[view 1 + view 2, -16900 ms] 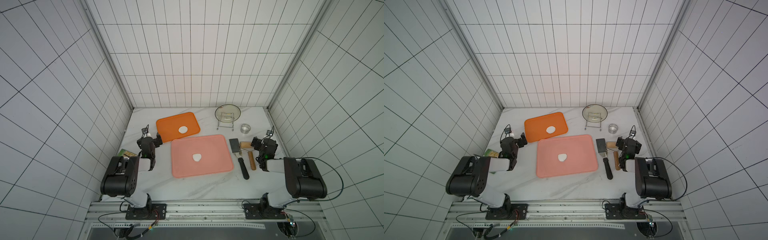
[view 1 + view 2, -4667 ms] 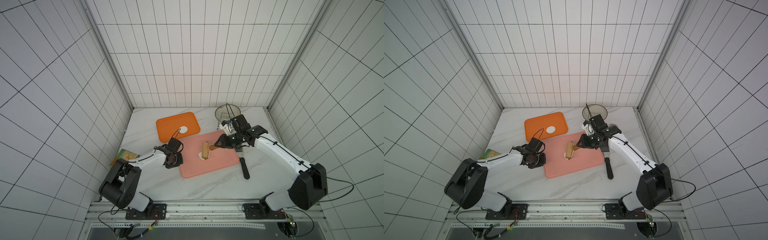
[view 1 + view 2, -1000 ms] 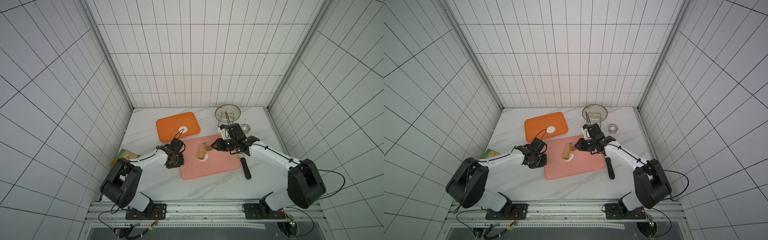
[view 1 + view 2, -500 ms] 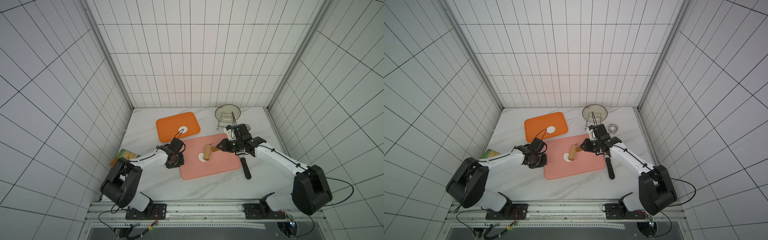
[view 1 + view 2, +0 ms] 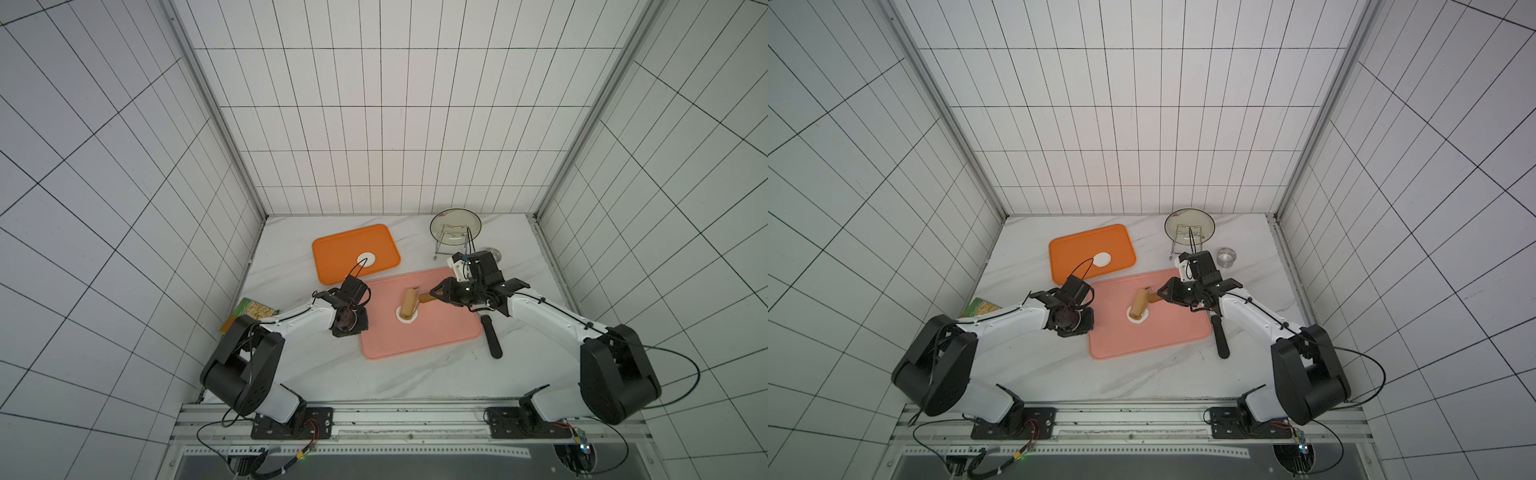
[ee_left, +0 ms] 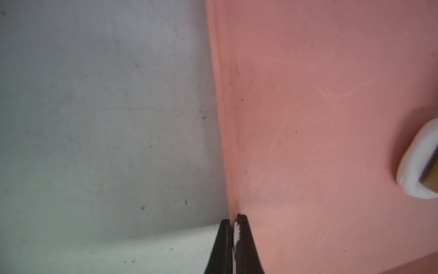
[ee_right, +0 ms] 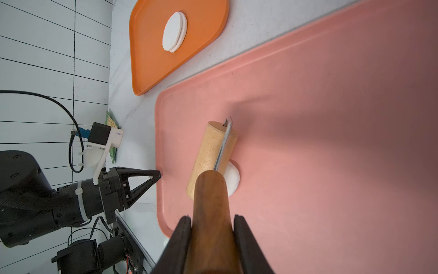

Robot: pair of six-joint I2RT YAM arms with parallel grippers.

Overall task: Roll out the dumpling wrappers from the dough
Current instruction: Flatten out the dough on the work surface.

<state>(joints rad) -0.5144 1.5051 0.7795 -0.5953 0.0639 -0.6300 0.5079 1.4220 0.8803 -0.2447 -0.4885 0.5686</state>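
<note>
Evidently soft, light and likely tacky, the dough (image 7: 233, 180) lies mid pink tray (image 5: 436, 336) under the wooden roller (image 7: 211, 151), best worked through its handle (image 7: 209, 197), where the right gripper (image 7: 212, 216) clamps; left gripper (image 6: 233, 217) pinches the tray rim.
</note>
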